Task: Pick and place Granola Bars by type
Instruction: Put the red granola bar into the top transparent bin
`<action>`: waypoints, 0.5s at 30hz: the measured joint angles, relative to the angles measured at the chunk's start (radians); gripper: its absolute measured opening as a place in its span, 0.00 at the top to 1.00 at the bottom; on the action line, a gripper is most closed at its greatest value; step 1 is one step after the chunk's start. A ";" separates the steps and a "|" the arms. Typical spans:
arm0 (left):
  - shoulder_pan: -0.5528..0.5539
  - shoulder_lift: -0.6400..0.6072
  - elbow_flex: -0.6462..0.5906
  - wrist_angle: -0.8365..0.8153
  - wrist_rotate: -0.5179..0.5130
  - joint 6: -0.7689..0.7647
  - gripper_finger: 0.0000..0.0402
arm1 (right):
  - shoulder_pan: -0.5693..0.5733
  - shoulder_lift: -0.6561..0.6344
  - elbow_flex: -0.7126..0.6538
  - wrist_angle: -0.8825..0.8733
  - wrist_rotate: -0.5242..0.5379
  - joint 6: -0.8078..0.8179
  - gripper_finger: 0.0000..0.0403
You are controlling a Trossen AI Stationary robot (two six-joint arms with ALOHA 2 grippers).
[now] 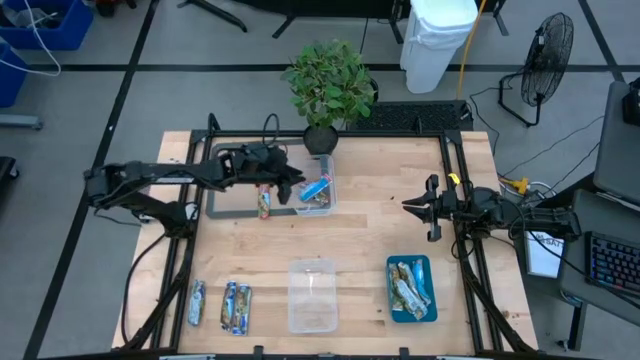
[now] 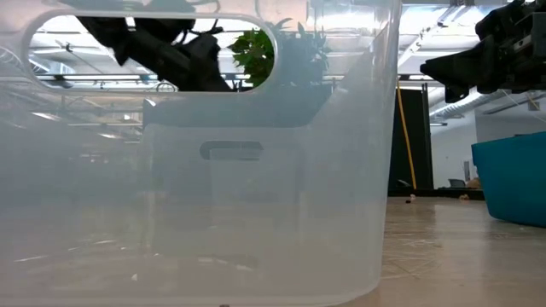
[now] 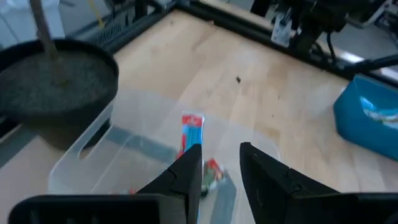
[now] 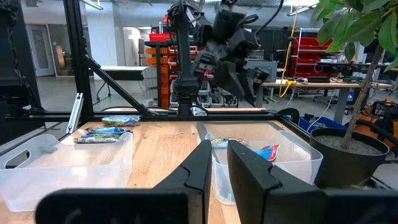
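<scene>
Currently the wooden table [image 1: 360, 230] carries two clear tubs, a teal tray and a potted plant [image 1: 325, 85]. The far tub [image 1: 317, 195] holds a red-blue bar [image 3: 191, 134] leaning against its wall above other wrappers. The near tub [image 1: 312, 295] appears empty. The teal tray [image 1: 411, 290] holds several silvery teal bars [image 1: 410, 285]. Three blue-white bars [image 1: 222, 305] lie at the table's near left corner. One green-gold bar [image 1: 264, 201] lies beside the far tub. The left gripper [image 3: 217, 171] hovers over the far tub, fingers parted, holding nothing. The right gripper [image 1: 428, 208] waits at the right, narrowly parted, empty.
</scene>
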 joint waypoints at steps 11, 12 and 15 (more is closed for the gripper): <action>-0.025 0.109 0.000 0.045 0.090 0.021 0.71 | 0.000 0.000 0.000 0.000 0.000 0.000 0.89; -0.030 0.132 0.000 0.063 0.091 0.034 0.72 | 0.000 0.000 0.000 0.000 0.000 0.000 0.89; -0.036 0.204 0.000 0.107 0.107 0.053 0.78 | 0.000 0.000 0.000 0.000 0.000 0.000 0.89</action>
